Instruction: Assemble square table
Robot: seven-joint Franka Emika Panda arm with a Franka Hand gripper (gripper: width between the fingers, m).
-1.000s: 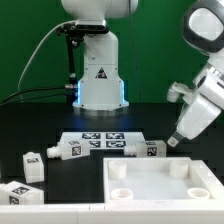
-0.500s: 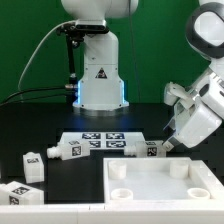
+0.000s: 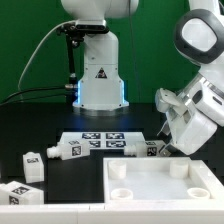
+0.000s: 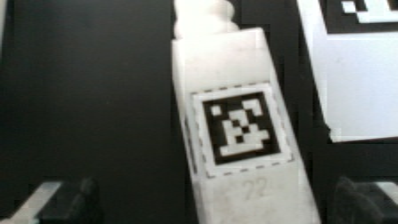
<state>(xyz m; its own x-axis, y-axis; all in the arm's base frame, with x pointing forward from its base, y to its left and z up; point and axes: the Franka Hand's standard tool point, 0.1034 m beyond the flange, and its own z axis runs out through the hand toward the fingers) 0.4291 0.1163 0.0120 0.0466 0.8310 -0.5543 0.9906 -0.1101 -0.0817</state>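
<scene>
The square table top [image 3: 160, 181], a white slab with a raised rim and round corner sockets, lies at the front in the exterior view. A white tag-marked leg [image 3: 149, 150] lies by the marker board's right end. My gripper [image 3: 165, 147] hangs just over it. In the wrist view the leg [image 4: 231, 120] runs lengthwise between my dark fingertips [image 4: 61, 201], with a gap on each side. The gripper [image 4: 214, 205] is open and holds nothing.
The marker board [image 3: 100, 142] lies in front of the robot base and also shows in the wrist view [image 4: 365, 80]. Three more legs lie at the exterior view's left: one [image 3: 68, 150] near the board, one [image 3: 33, 164] further out, one [image 3: 15, 192] at the front.
The arm has swung toward the exterior view's left and lowered, bringing the gripper over the leg by the board's right end. Nothing else has moved.
</scene>
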